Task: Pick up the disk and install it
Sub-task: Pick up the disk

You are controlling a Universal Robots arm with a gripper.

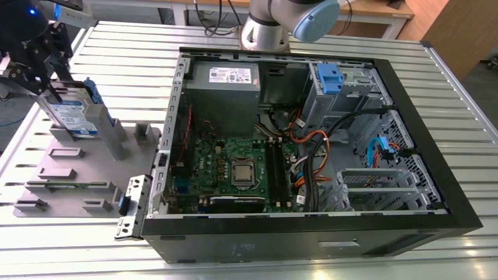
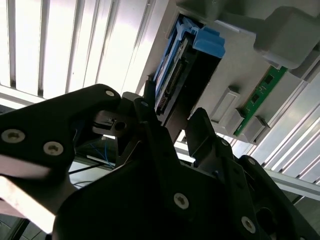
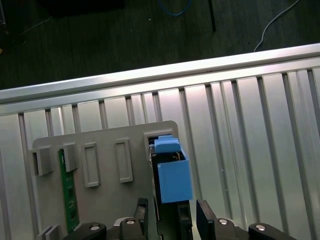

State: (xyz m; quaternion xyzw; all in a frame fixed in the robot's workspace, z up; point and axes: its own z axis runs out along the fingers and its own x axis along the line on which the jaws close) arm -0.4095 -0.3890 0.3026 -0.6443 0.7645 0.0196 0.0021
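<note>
The disk stands on edge in a slot of the grey holder plate at the exterior view's left, white-and-blue label facing out, blue rails along its sides. My gripper hangs over its top end. In the first wrist view the disk's blue rail lies between my two black fingers, and my gripper straddles it with a thin gap on each side. The second wrist view shows the disk's connector edge just beyond my gripper. The jaws are open around the disk.
The open computer case lies on the slatted metal table at the exterior view's right, with a grey power-supply box, motherboard and a blue-latched drive cage. A green memory stick sits in the holder plate. The arm's base stands behind the case.
</note>
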